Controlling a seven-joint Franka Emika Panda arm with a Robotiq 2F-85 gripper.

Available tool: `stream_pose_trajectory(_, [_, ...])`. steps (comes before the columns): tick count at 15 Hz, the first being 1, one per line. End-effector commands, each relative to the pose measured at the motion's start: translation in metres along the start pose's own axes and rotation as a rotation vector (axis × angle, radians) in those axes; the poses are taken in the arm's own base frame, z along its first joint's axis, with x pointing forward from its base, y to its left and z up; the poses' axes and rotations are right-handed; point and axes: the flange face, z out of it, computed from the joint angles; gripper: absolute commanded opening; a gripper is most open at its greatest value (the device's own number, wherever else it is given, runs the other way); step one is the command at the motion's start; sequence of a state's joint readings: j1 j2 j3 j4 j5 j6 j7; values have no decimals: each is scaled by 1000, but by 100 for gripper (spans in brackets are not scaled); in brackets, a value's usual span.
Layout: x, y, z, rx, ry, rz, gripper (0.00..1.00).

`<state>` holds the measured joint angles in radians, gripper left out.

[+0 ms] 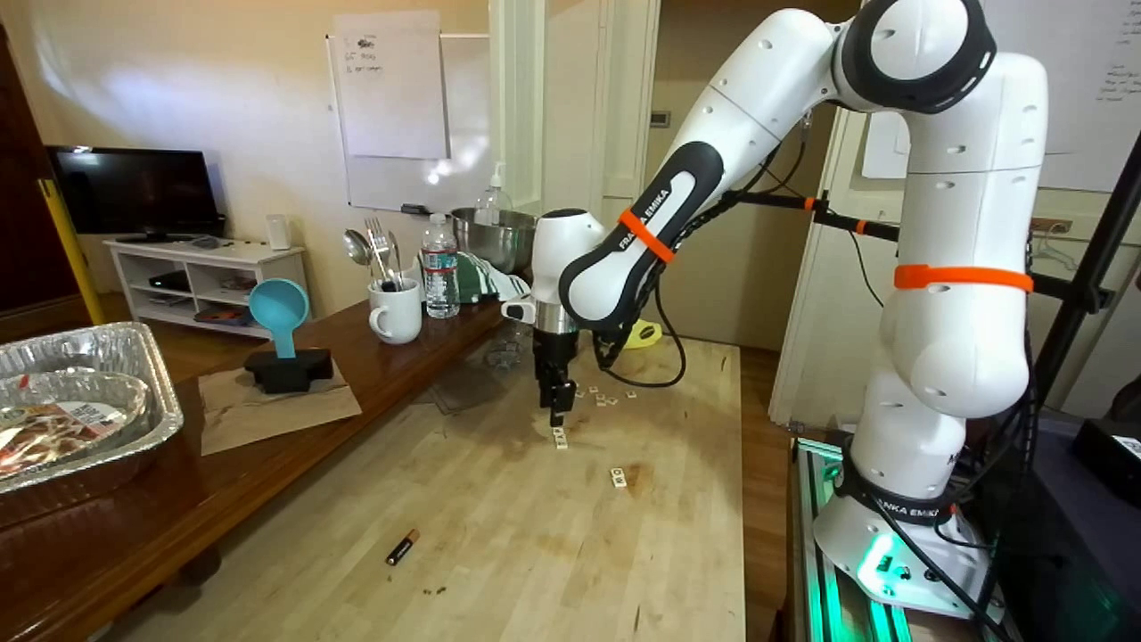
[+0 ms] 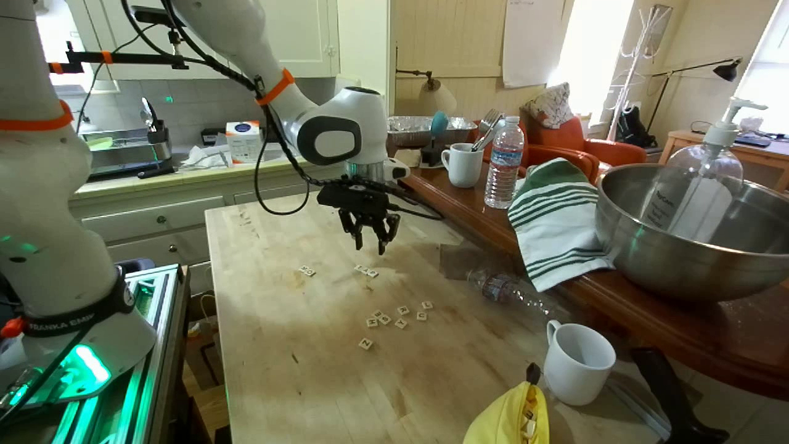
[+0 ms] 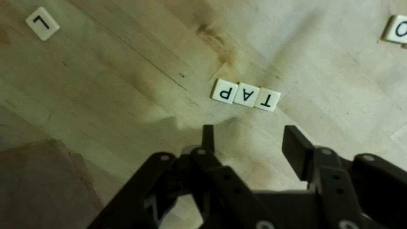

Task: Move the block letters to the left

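The block letters are small whitish tiles with dark letters, flat on the light wooden table. A row of three touching tiles point(image 3: 246, 94) reads P, A, T in the wrist view; it also shows in both exterior views point(image 1: 560, 438) point(image 2: 367, 271). A touching pair point(image 2: 307, 271) lies to one side, also seen in an exterior view point(image 1: 618, 478). Several loose tiles point(image 2: 385, 319) are scattered, one apart from them point(image 2: 365, 344). An L tile point(image 3: 43, 24) and part of an O tile point(image 3: 396, 29) show in the wrist view. My gripper point(image 3: 248, 136) is open and empty, above the table near the three-tile row.
A dark wooden ledge point(image 1: 294, 446) borders the table, with a white mug of cutlery point(image 1: 397, 310) on it. A lying plastic bottle point(image 2: 505, 288), white mug point(image 2: 579, 362), yellow pouch point(image 2: 511, 416), brown sheet point(image 3: 47, 181) and battery point(image 1: 403, 547) are on the table.
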<state>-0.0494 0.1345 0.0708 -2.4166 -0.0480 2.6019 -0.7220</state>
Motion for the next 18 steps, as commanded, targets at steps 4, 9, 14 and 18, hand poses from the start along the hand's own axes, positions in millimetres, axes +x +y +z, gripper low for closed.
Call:
stream_pose_trajectory(4, [0, -13, -15, 36, -58, 250, 100])
stream_pose_trajectory(9, [-3, -12, -26, 31, -73, 366, 100])
stream_pose_trajectory(14, [-8, -8, -36, 20, -73, 404, 100])
stream_pose_trajectory(18, [-10, -6, -41, 18, -71, 396, 100])
